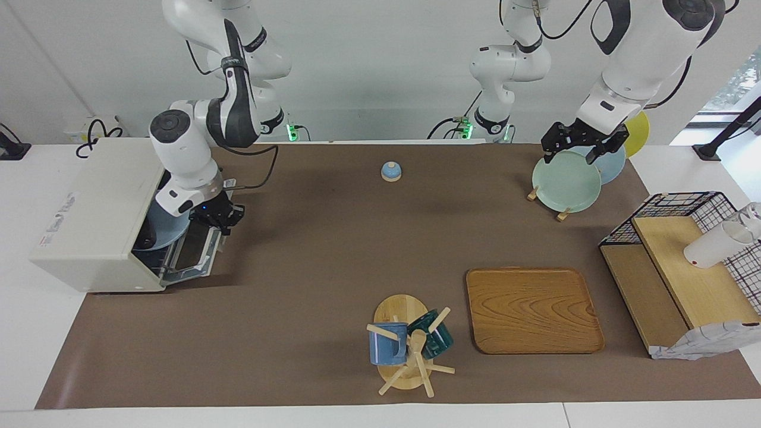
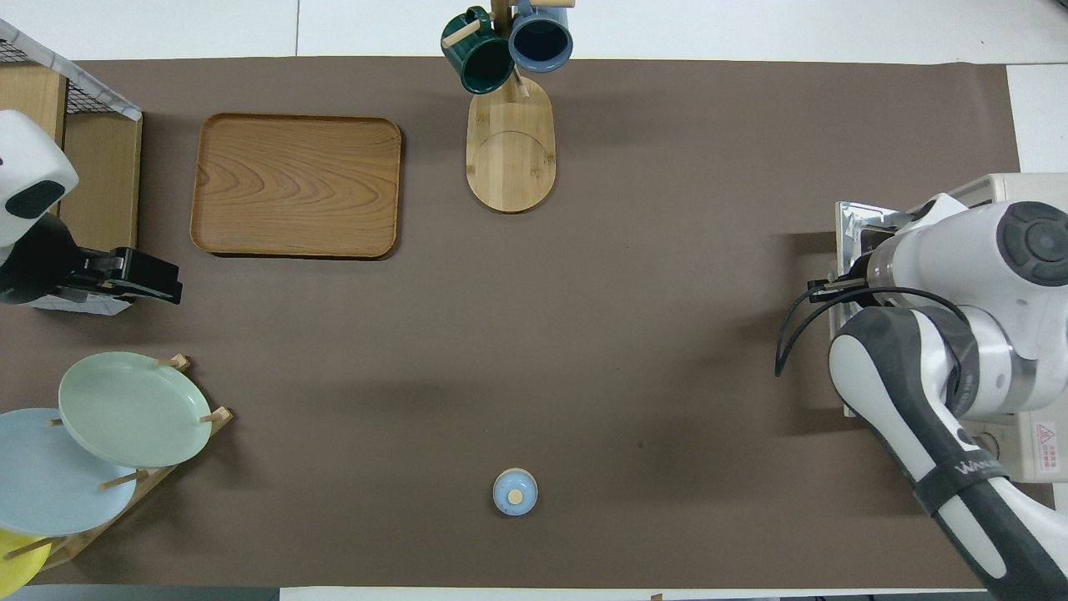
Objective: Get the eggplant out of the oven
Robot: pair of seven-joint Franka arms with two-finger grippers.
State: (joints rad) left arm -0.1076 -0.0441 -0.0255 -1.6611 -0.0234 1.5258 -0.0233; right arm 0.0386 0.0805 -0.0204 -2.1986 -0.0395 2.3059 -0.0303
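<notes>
Oven [image 1: 95, 220] mouth partly blocked by right gripper [image 1: 221, 219] on the lowered door [image 1: 193, 252]; mid-desk [image 1: 309, 249] open.

Cream-white boxy toaster oven [image 1: 95, 220] sits on a plain brown table mat [image 1: 309, 261], with a wood-grain rectangular tray [image 1: 533, 309] in warm honey brown. Two mugs, one blue ceramic mug [image 1: 386, 345] and one dark green ceramic mug [image 1: 435, 336], plus a mint-green round plate [image 1: 565, 181], pale blue plate [image 2: 42, 484] and yellow plate [image 1: 639, 128].

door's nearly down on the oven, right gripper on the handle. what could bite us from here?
1. The right gripper is shut at the oven door's edge; letting go early could let the door drop hard.
2. A blue plate shows inside, but no eggplant is visible; the reach may need to go deep.
3. The left gripper waits open over the plate rack; a careless move could clip the green plate.
</notes>
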